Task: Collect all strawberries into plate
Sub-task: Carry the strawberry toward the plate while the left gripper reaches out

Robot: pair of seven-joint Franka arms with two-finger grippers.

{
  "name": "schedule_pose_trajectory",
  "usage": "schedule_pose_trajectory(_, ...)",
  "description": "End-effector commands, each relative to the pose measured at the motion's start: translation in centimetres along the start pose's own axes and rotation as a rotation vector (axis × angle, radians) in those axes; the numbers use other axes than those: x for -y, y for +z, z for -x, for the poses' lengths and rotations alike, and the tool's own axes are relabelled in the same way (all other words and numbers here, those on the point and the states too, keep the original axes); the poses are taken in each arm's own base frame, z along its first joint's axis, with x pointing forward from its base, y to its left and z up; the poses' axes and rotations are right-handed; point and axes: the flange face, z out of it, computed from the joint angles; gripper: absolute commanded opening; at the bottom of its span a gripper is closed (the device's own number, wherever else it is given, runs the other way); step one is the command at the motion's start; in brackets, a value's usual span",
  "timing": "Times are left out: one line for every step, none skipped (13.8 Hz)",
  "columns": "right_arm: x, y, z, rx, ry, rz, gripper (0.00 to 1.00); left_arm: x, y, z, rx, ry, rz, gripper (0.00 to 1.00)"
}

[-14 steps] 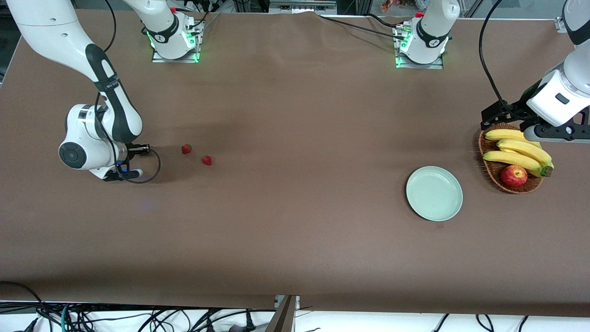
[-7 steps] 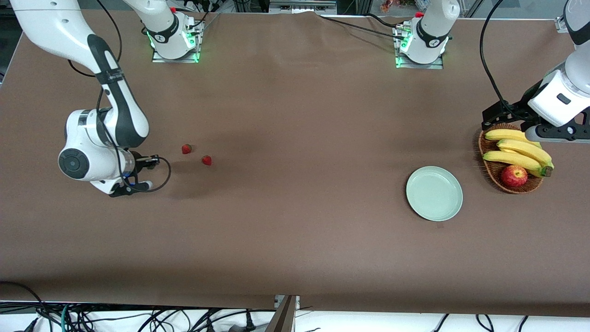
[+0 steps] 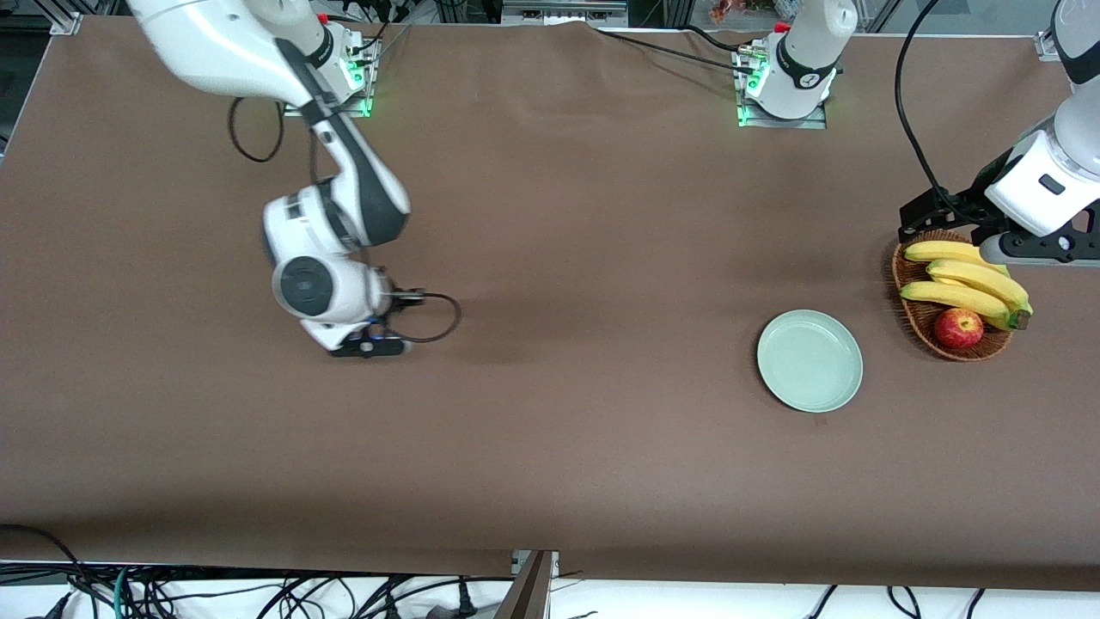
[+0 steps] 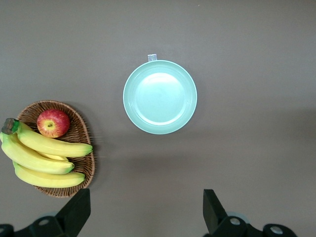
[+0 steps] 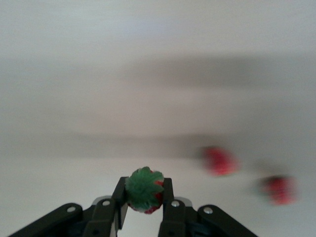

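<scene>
My right gripper (image 5: 144, 197) is shut on a strawberry (image 5: 144, 190) whose green cap faces the camera, and holds it above the table. Two more strawberries (image 5: 219, 161) (image 5: 279, 190) lie blurred on the brown table below it. In the front view the right gripper (image 3: 369, 346) sits under its wrist, and that arm hides all the strawberries. The pale mint-green plate (image 3: 809, 360) lies empty toward the left arm's end; it also shows in the left wrist view (image 4: 160, 97). My left gripper (image 3: 1027, 249) (image 4: 145, 217) waits open and empty over the basket.
A brown woven basket (image 3: 915, 314) (image 4: 81, 133) beside the plate holds bananas (image 3: 967, 279) (image 4: 39, 158) and a red apple (image 3: 958, 327) (image 4: 53, 123). Cables hang along the table's edge nearest the front camera.
My right arm has swung from the table's end toward the middle and now covers the spot where two strawberries lay in view. The left arm has not moved.
</scene>
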Motion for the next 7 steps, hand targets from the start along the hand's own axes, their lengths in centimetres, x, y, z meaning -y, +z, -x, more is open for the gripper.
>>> schedule_pose_trajectory(10.0,1.4,0.0,-0.021,0.134,-0.084,0.0,0.1,-0.5,0.0,0.003,0.012,-0.008,1.0)
schedule_pose_trajectory(13.2,2.2,0.5,-0.06,0.159,-0.12,0.0,0.1,-0.5,0.0,0.003,0.012,-0.008,1.0)
schedule_pose_trajectory(16.2,3.2,1.4,-0.107,0.189,-0.166,0.0,0.1,-0.6,0.1,0.002,0.012,-0.008,1.0)
schedule_pose_trajectory(19.0,4.5,2.5,-0.154,0.213,-0.22,0.0,0.1,-0.5,0.0,0.003,0.012,-0.008,1.0)
schedule_pose_trajectory(21.3,6.1,3.6,-0.19,0.235,-0.271,0.0,0.2,-0.5,0.0,0.003,0.01,-0.008,1.0)
schedule_pose_trajectory(23.5,7.7,4.9,-0.214,0.247,-0.311,0.0,0.1,-0.6,0.0,0.0,0.005,-0.004,1.0)
schedule_pose_trajectory(25.0,8.9,5.7,-0.226,0.255,-0.339,0.0,0.0,-0.5,0.0,0.001,0.003,0.005,1.0)
